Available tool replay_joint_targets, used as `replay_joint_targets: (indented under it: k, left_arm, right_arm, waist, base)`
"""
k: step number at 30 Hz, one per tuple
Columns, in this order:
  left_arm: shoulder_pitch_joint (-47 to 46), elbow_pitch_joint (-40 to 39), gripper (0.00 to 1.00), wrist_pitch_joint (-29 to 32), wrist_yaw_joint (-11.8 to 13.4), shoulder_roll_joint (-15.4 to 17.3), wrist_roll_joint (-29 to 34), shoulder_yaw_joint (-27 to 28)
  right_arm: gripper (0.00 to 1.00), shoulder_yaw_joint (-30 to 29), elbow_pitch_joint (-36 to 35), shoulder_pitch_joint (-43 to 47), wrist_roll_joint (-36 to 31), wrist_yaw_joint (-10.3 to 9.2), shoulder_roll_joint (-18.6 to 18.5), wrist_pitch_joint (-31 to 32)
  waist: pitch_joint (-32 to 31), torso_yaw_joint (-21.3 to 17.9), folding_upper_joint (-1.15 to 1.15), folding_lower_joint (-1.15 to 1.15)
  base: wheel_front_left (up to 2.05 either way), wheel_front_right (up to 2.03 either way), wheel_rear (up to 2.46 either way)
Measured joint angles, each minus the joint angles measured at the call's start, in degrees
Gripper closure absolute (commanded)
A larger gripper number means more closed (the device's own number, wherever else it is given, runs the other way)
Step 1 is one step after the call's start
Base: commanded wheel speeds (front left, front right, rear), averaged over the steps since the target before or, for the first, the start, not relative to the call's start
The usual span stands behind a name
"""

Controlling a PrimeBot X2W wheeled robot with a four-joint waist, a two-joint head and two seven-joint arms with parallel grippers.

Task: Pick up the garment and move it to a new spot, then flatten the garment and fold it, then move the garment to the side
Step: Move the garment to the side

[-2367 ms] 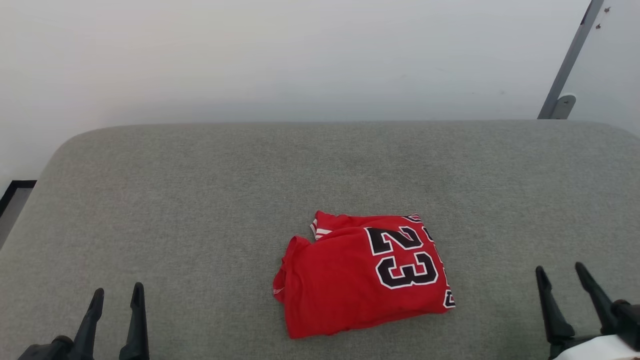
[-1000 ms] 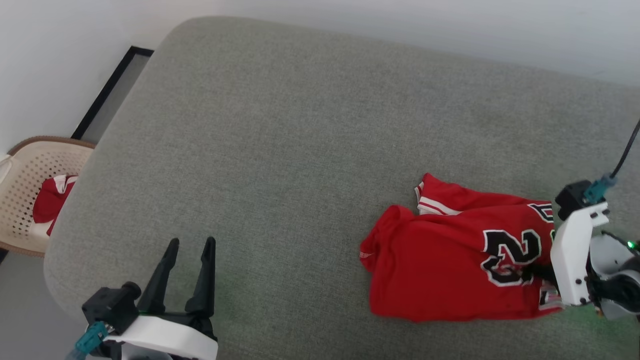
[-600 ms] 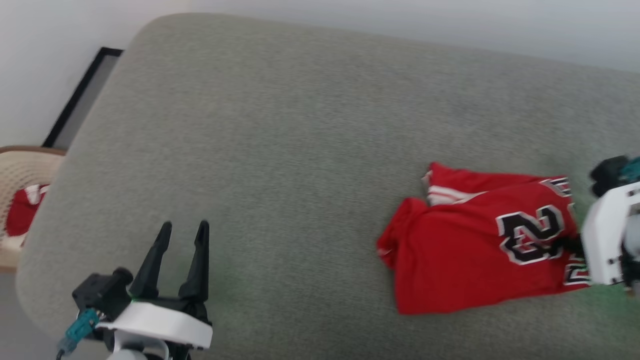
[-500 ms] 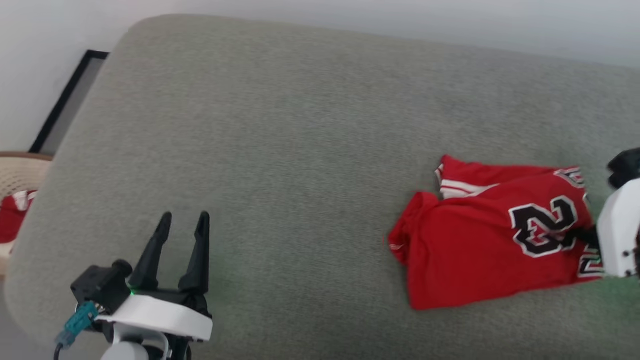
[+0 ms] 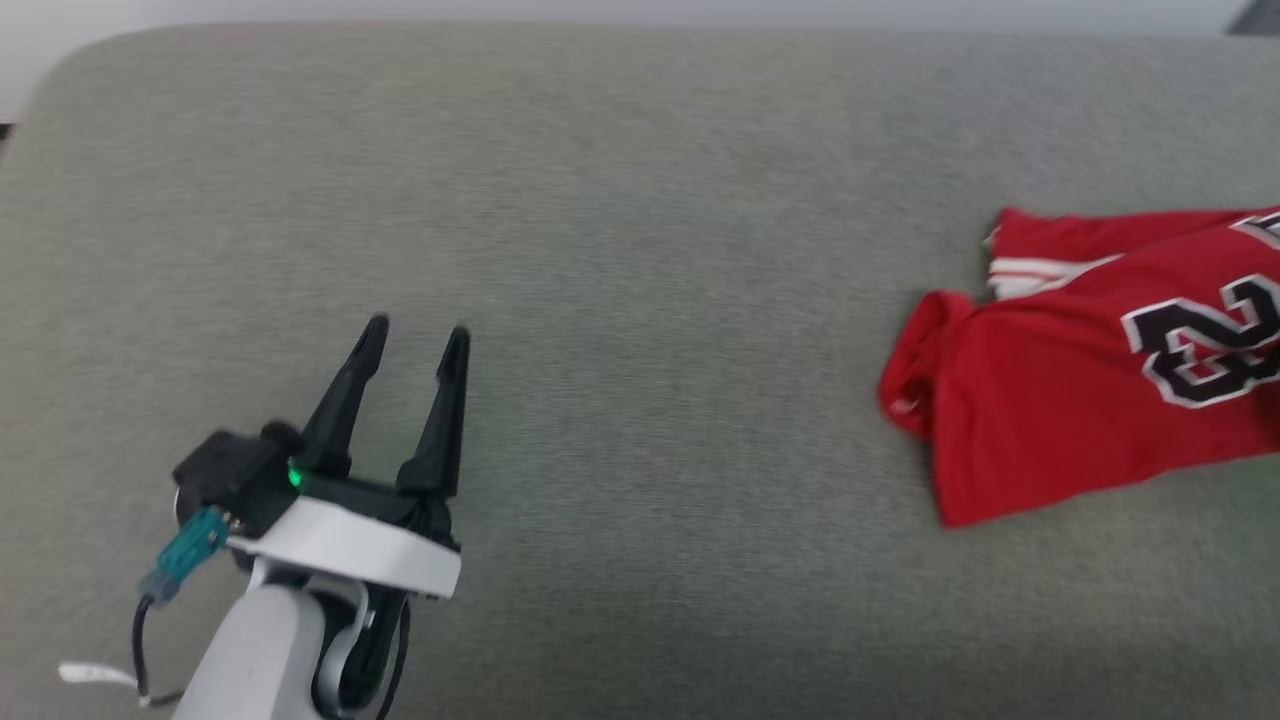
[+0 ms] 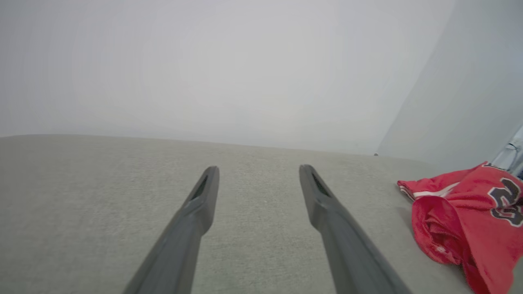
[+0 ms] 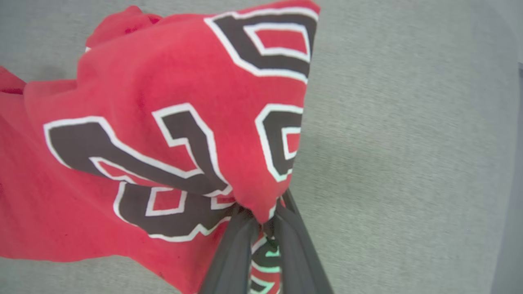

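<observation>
The garment (image 5: 1090, 400), a red shirt with a black-and-white number and white sleeve stripes, lies folded on the grey cushion (image 5: 640, 200), running off the head view's right edge. In the right wrist view my right gripper (image 7: 263, 216) is shut on a bunched fold of the garment (image 7: 163, 122), which is drawn up off the cushion there. My left gripper (image 5: 413, 340) is open with nothing in it, low over the bare cushion well left of the garment. The left wrist view has its fingers (image 6: 204, 196) spread, with the garment (image 6: 461, 212) at the far right.
The grey cushion's rounded far edge (image 6: 163, 139) meets a pale wall (image 6: 204, 61). A wide stretch of bare cushion lies between my left gripper and the garment.
The right gripper has shut on the garment's numbered part and pulled it up. The head camera has swung, so the garment now sits at the right edge and the basket is out of view.
</observation>
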Motion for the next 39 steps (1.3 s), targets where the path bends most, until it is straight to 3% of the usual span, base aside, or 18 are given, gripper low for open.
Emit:
replay_joint_targets:
  k: [13,24,29,37,38,39]
  left_arm:
    - [-9.86,0.65,0.0,-0.01,0.0,1.25,0.03,-6.77]
    - [-16.36,1.66,0.0,0.0,0.0,2.63,-0.4,-11.06]
    - [-18.08,1.54,0.0,0.0,0.0,2.76,-0.54,-12.2]
    - [-19.17,1.68,0.0,0.0,0.0,3.3,-1.05,-13.13]
    - [-19.17,1.72,0.0,-0.01,0.0,3.28,-1.16,-13.03]
    - [-19.17,1.75,0.0,0.0,0.0,3.27,-1.35,-12.94]
  right_arm:
    - [1.0,-1.01,4.43,-6.75,-8.64,0.0,-4.12,-8.16]
    - [1.0,-0.49,13.12,-12.84,-19.34,0.01,-6.3,-17.22]
    - [1.0,-2.43,19.79,-15.41,-25.24,0.0,-5.5,-20.59]
    - [1.0,-5.39,28.82,-17.62,-29.08,0.0,0.05,-24.07]
    - [0.58,-5.6,29.52,-17.82,-29.39,0.0,0.67,-24.42]
    - [0.25,-5.98,30.36,-18.08,-29.39,0.0,1.32,-24.68]
  waist:
    - [5.33,-8.55,0.0,0.0]
    - [10.76,-11.97,0.0,0.0]
    - [12.56,-11.86,0.0,0.0]
    - [13.87,-11.21,0.0,0.0]
    - [13.78,-11.14,0.0,0.0]
    - [13.63,-11.11,0.0,0.0]
  base:
    - [0.0,0.0,0.0]
    - [0.0,0.0,0.0]
    - [0.0,0.0,0.0]
    - [0.0,0.0,0.0]
    - [0.0,0.0,0.0]
    - [0.0,0.0,0.0]
